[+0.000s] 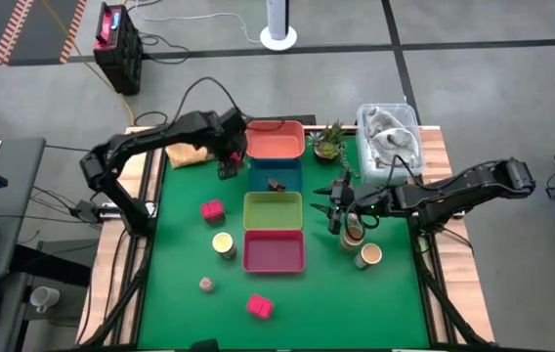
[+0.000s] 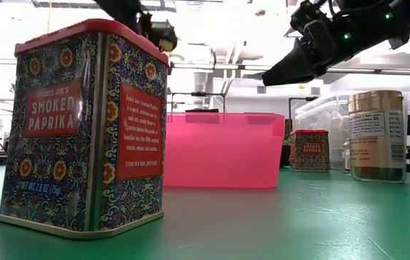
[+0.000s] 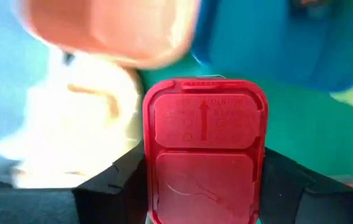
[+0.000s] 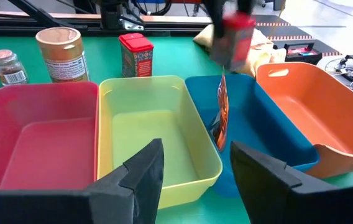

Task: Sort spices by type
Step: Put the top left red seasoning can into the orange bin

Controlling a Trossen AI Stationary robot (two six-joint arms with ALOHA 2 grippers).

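Note:
My left gripper (image 1: 229, 161) is shut on a red paprika tin (image 3: 204, 149), beside the orange tray (image 1: 276, 140) and the blue tray (image 1: 276, 176). The right wrist view shows this tin (image 4: 235, 34) blurred beyond the blue tray. My right gripper (image 1: 336, 205) is open and empty, hovering at the yellow tray's (image 1: 273, 210) right side. Standing on the mat are three more red tins (image 1: 212, 208) (image 1: 259, 306), a tan cylinder (image 1: 223, 243), a tiny jar (image 1: 205, 285) and two cylinders (image 1: 353, 235) (image 1: 370, 256). A dark and orange piece (image 4: 221, 121) leans inside the blue tray. My left gripper pinches the red tin between its two fingers (image 3: 117, 180), one on each of two opposite side walls just below the lid (image 3: 204, 118). The fingers come from above, pointing down. The tin stays upright, lid toward the wrist camera, and seems lifted off the mat.
Four trays run in a column down the mat's middle: orange, blue, yellow and pink (image 1: 274, 249). A green potted plant (image 1: 328, 142) and a clear bin (image 1: 390, 142) stand at the far right. A tan cloth (image 1: 188, 154) lies far left. The mat's near corners are open.

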